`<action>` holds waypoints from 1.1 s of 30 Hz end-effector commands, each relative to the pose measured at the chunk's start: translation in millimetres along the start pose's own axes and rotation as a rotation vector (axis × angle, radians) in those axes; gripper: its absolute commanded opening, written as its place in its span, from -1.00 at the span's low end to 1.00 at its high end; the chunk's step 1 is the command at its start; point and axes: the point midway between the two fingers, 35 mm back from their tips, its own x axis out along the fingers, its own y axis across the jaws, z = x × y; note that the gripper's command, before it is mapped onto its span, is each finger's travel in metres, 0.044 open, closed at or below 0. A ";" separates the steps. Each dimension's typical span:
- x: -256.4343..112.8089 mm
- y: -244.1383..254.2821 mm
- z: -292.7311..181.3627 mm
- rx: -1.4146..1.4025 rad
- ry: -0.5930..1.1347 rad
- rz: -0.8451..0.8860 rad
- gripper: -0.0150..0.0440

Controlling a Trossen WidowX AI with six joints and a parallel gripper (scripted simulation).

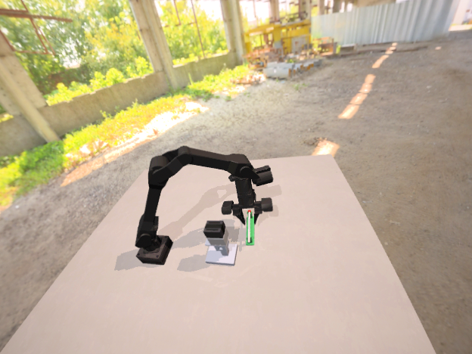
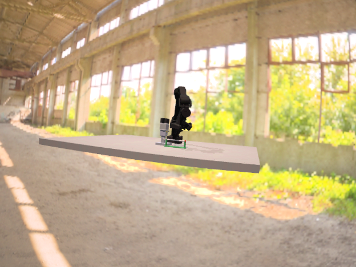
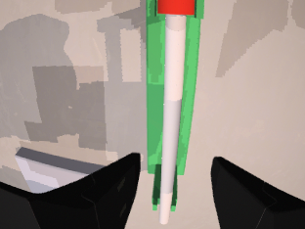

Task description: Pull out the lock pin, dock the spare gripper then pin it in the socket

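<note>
The lock pin (image 1: 249, 227) (image 3: 172, 122), a white rod with a red head (image 1: 249, 211) (image 2: 185, 140) (image 3: 176, 6), lies along the green rack (image 1: 252, 238) (image 2: 175, 147) (image 3: 156, 113). The spare gripper (image 1: 218, 239) (image 2: 164, 126), grey with a black top, stands upright in the mount (image 1: 218, 259) (image 2: 158, 143). Its spigot is hidden, and no pin shows clearly through the socket. My gripper (image 1: 249, 222) (image 3: 176, 163) is partly open and empty, pointing down over the rack. In the wrist view its fingers are on either side of the pin's line, with gaps on both sides.
The pale table top (image 1: 305, 281) (image 2: 224, 155) carries everything. The mount's base plate (image 3: 39, 168) shows at the lower left of the wrist view, close beside the left finger. In the top view the arm's base (image 1: 154, 251) stands left of the mount.
</note>
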 end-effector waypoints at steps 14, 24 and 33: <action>30.7 3.4 7.8 -0.006 0.001 0.012 0.12; 39.2 4.0 9.9 -0.006 0.001 0.012 0.12; 39.2 4.0 9.9 -0.006 0.001 0.012 -0.15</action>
